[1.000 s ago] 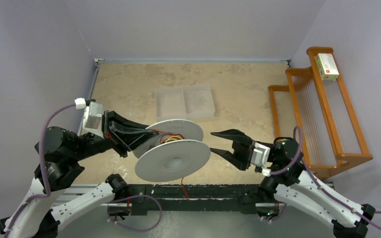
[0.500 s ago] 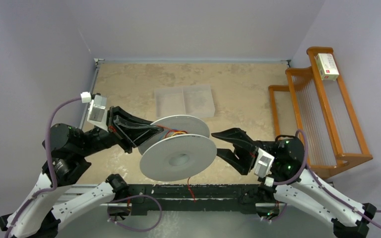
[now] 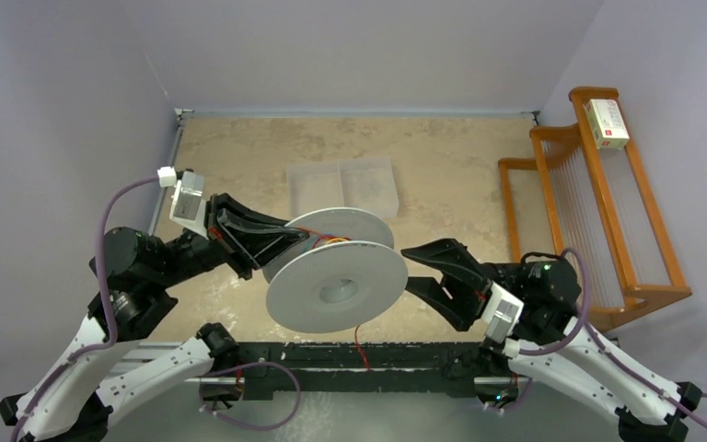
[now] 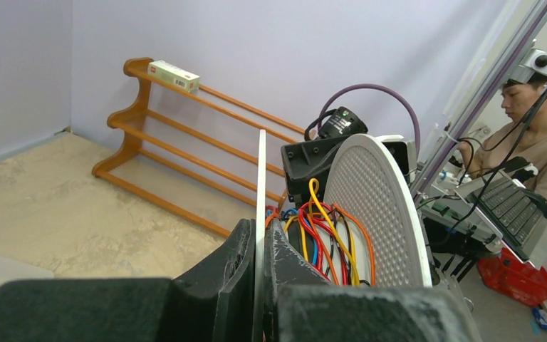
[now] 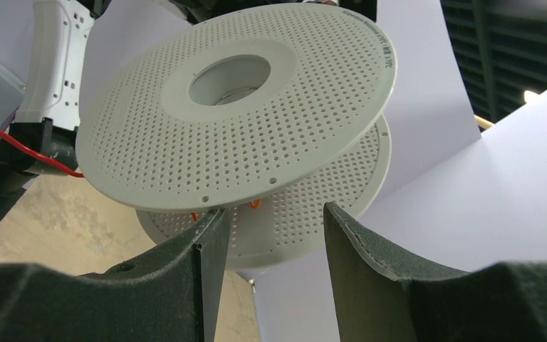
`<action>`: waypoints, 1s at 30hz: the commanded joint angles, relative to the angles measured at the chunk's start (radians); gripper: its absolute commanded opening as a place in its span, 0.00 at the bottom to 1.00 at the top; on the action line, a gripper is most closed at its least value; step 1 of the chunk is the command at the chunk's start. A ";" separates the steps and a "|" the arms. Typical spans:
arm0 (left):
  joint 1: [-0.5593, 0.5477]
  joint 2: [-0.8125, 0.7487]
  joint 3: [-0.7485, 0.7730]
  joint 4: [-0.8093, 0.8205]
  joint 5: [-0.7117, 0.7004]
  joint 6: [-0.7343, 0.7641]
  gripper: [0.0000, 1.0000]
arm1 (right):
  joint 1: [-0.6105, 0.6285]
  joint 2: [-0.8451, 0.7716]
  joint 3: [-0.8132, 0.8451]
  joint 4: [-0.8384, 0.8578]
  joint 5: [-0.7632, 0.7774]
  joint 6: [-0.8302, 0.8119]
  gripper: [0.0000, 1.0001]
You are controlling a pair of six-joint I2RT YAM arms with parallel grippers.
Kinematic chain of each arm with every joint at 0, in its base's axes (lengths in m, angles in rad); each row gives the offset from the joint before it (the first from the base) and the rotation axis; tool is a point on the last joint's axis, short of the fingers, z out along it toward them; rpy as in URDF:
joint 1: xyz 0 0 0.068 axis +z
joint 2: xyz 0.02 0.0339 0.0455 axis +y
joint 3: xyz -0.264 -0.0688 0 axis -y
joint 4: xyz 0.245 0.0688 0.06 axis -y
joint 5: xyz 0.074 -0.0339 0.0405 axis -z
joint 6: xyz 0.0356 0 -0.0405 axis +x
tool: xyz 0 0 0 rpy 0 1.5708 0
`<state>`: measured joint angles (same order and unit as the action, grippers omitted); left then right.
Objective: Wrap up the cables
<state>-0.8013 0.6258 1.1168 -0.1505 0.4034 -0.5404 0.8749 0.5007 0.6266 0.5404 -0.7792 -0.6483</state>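
The grey double-disc spool (image 3: 336, 287) is held in the air above the table's near edge. My left gripper (image 3: 285, 241) is shut on the rim of its far disc; in the left wrist view the jaws (image 4: 259, 231) clamp that thin disc edge-on. The cables (image 3: 327, 241), red, orange and yellow wires, are bundled round the hub between the discs (image 4: 327, 246). One thin red strand (image 3: 359, 343) hangs below the spool. My right gripper (image 3: 407, 269) is open and empty, just right of the spool. In the right wrist view (image 5: 271, 214) its tips sit under the near disc (image 5: 235, 107).
A clear plastic two-part tray (image 3: 342, 189) lies on the table behind the spool. A wooden rack (image 3: 589, 203) with a small box (image 3: 606, 122) on top stands at the right. The black frame rail (image 3: 350, 378) runs along the near edge.
My left arm has carried the spool to the right, toward my right gripper. My right gripper has turned and now sits close to the spool's right rim, still open.
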 commanded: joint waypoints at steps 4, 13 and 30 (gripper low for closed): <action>-0.004 0.008 -0.005 0.202 0.019 -0.080 0.00 | 0.003 0.074 0.045 0.115 -0.062 -0.013 0.54; -0.004 0.013 -0.026 0.224 0.020 -0.090 0.00 | 0.003 0.138 0.046 0.191 -0.098 0.014 0.42; -0.004 0.012 -0.023 0.209 -0.003 -0.061 0.00 | 0.002 0.040 -0.062 0.149 0.043 0.077 0.00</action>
<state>-0.8013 0.6518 1.0683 -0.0505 0.4335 -0.5911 0.8749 0.5724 0.6029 0.6724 -0.8101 -0.6186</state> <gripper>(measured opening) 0.031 0.009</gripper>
